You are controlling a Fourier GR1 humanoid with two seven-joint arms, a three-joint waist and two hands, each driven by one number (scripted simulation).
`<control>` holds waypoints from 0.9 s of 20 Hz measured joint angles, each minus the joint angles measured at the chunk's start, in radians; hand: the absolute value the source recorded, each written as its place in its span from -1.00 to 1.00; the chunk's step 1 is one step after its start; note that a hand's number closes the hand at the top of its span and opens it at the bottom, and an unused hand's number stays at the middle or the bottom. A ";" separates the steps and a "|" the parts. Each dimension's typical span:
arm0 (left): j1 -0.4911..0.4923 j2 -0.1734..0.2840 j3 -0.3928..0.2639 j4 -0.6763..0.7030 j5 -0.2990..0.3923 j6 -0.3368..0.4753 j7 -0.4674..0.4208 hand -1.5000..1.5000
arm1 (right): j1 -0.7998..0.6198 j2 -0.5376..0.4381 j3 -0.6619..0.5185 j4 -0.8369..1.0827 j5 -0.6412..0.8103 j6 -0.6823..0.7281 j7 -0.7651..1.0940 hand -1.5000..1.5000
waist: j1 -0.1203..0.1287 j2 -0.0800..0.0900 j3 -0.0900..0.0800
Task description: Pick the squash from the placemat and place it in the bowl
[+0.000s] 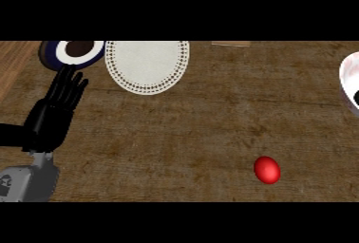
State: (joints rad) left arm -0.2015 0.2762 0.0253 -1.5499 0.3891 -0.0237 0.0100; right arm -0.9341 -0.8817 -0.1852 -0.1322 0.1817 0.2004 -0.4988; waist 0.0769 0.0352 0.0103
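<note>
Squash nowhere in sight, only the left hand showing

Going left to right: the left hand (57, 108) stands at the left edge, fingers straight and relaxed, holding nothing, just resting there with fingertips up toward a dark blue bowl (51, 56) with a white inside, half cut off at the top. Right beside that is a white lacy placemat (147, 65), and it's bare, so I can't find any squash on it. Lower down and well to the right there's 1 small red egg-shaped thing (267, 169) on the brown wooden table, long axis roughly up-down, far from the hand. A white bowl (348, 80) pokes in at the right edge. The right hand isn't in frame, so my guess is it'd be the nearer one for that red thing.
</note>
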 measured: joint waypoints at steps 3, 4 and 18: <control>-0.004 -0.002 0.000 -0.004 -0.007 0.009 0.001 0.00 | -0.008 -0.042 -0.071 0.029 -0.067 0.031 0.002 -1.00 | -0.005 0.000 0.000; 0.002 0.000 0.005 -0.003 -0.005 0.007 -0.002 0.00 | -0.001 -0.058 -0.088 0.038 -0.082 0.038 -0.001 -1.00 | -0.006 0.001 0.000; 0.028 -0.002 0.015 -0.018 -0.009 0.013 -0.006 0.00 | 0.171 -0.263 -0.205 0.105 -0.191 0.217 -0.041 -1.00 | -0.036 0.000 0.005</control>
State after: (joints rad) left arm -0.1737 0.2738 0.0400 -1.5676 0.3799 -0.0106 0.0038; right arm -0.7628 -1.1446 -0.3902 -0.0277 -0.0089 0.4175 -0.5397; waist 0.0409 0.0350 0.0155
